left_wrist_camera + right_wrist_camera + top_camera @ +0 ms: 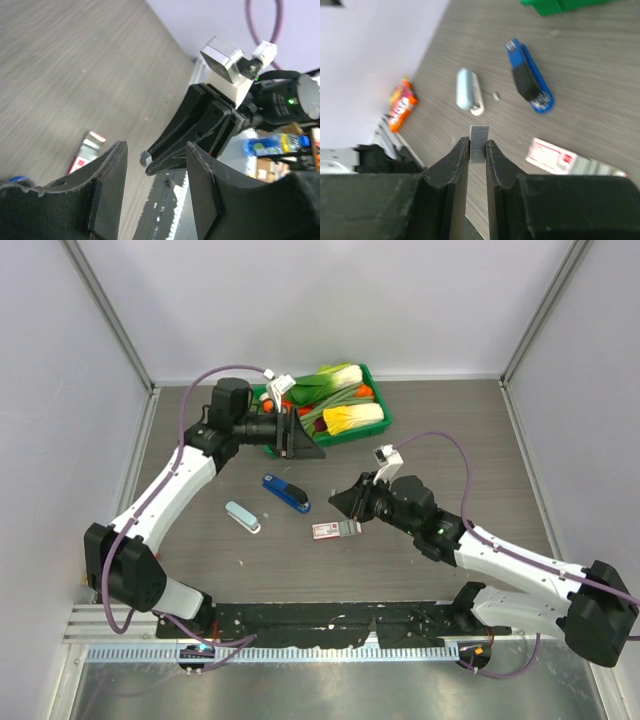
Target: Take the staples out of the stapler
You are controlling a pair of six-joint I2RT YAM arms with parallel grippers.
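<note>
Staples [479, 136] pinched in right end effector [477, 146], stapler [529, 75] apart

Left arm stretched far forward, left gripper [156, 147] held level with fingers spread; right arm angled inward, right gripper [477, 146] pinched tight on the staples [479, 134].

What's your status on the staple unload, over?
Right gripper shut on thin silvery staple strip. Left gripper open, empty. Dark blue stapler lies on table, apart from both. Flat red-and-white carton near right gripper.
</note>
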